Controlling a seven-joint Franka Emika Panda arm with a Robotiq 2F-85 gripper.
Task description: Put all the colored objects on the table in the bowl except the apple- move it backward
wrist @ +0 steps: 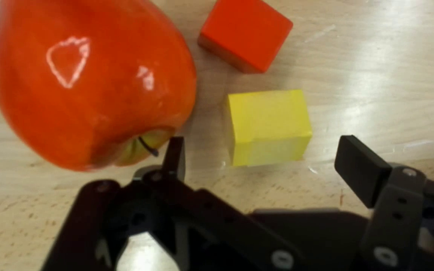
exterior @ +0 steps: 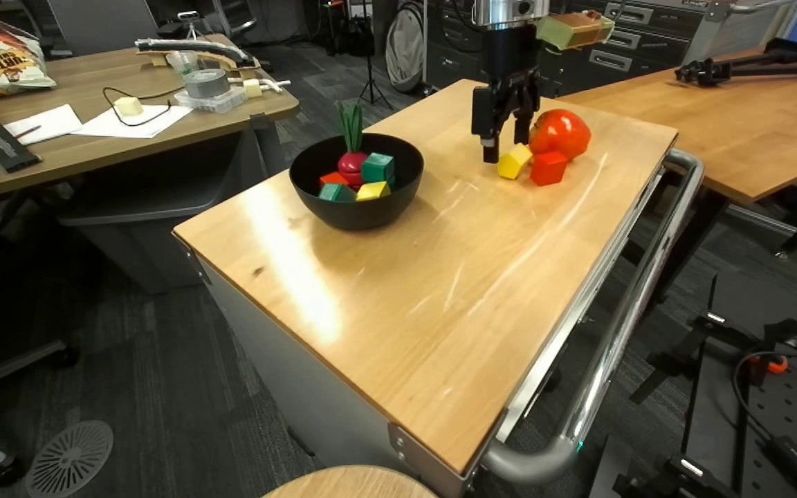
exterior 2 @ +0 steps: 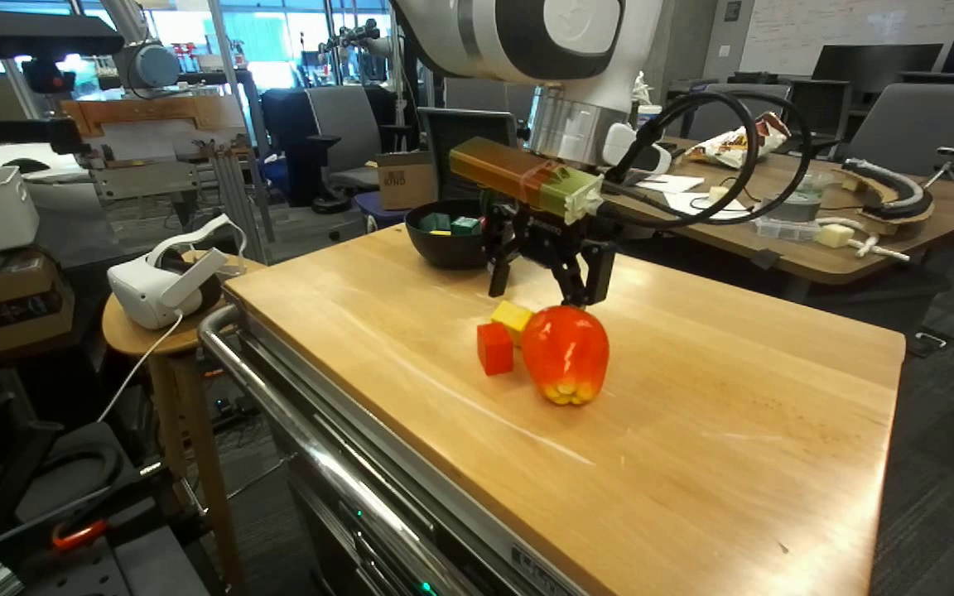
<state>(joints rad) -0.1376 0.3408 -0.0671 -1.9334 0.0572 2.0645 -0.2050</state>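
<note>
- While the bowl (exterior: 358, 217) holds a radish (exterior: 351, 165) and four blocks (exterior: 378, 168), a yellow block (wrist: 269, 122) and red block (wrist: 248, 33) remain on the table (exterior: 433, 270).
- The apple (wrist: 92, 86) sits beside them, its backward move probably pending.
- The gripper (exterior 2: 538, 291), spread wide, grasps nothing.

A black bowl (exterior: 362, 213) stands on the wooden bench (exterior: 398, 297), holding a dark-red radish (exterior: 353, 164) with green leaves, two green blocks (exterior: 378, 168), one yellow block (exterior: 373, 191) and one red block (exterior: 333, 179). Parted black fingers (exterior: 490, 149) point down near a loose yellow block (exterior: 513, 162); just beside that lies a loose red block (exterior: 548, 169), with the apple (exterior: 566, 135) behind it.
</note>
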